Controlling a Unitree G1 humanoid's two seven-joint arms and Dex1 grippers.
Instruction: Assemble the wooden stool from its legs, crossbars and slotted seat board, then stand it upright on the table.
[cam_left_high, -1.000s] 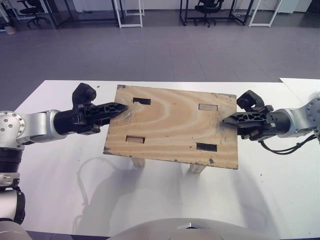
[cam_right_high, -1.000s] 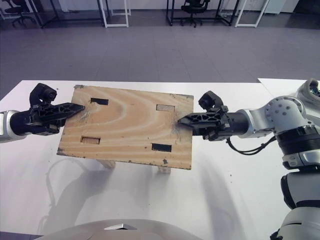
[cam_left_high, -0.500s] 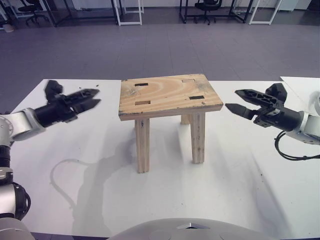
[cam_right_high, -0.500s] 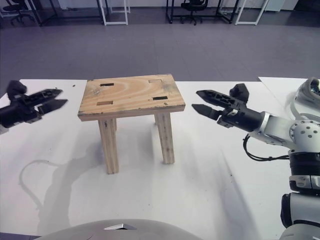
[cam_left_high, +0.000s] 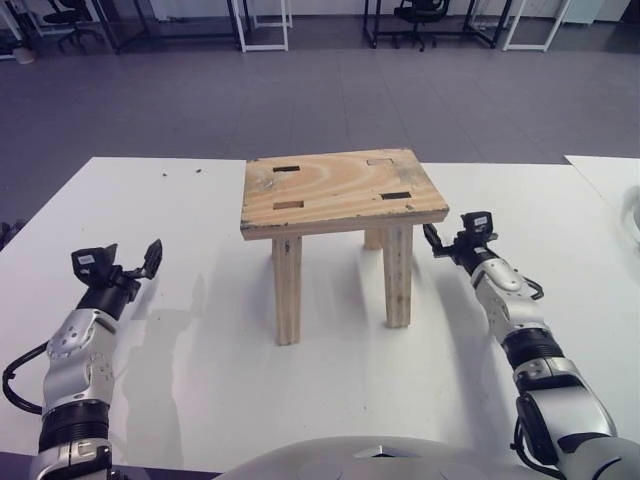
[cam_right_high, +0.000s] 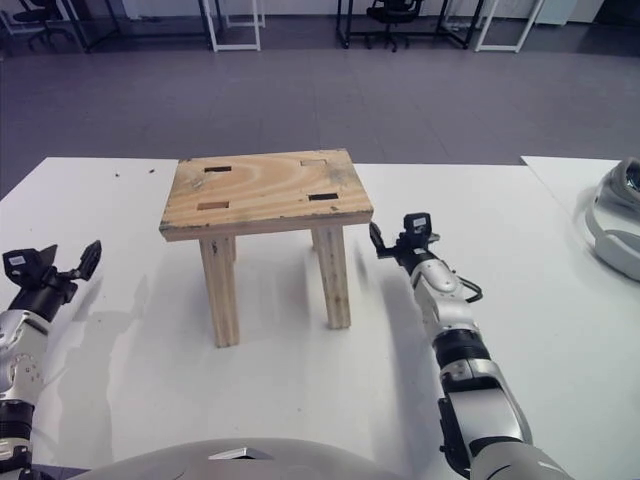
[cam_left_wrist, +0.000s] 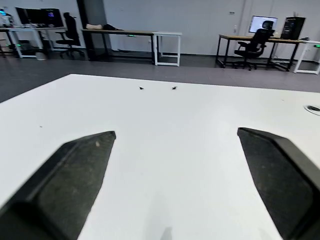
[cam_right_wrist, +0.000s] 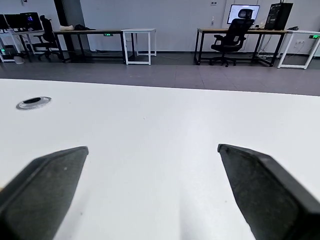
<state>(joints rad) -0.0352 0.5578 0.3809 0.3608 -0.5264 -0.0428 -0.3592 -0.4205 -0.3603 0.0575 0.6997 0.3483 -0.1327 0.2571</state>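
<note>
Stool (cam_left_high: 344, 190) is up on its legs, dead center of the frame on the white counter (cam_left_high: 300, 400). Left fingers (cam_left_wrist: 85, 165) are spread wide and empty at lower left, well apart from it. Right fingers (cam_right_wrist: 260, 175) are spread and empty too, near the stool's right side, not touching.

The four-legged pale wooden stool (cam_left_high: 340, 190) is standing upright on the middle of the flat white table (cam_left_high: 200, 400). The black two-fingered left gripper (cam_left_high: 118, 265) is sitting well to its left, nearer the front edge. The right gripper (cam_left_high: 455, 238) is sitting near its right-hand legs.
</note>
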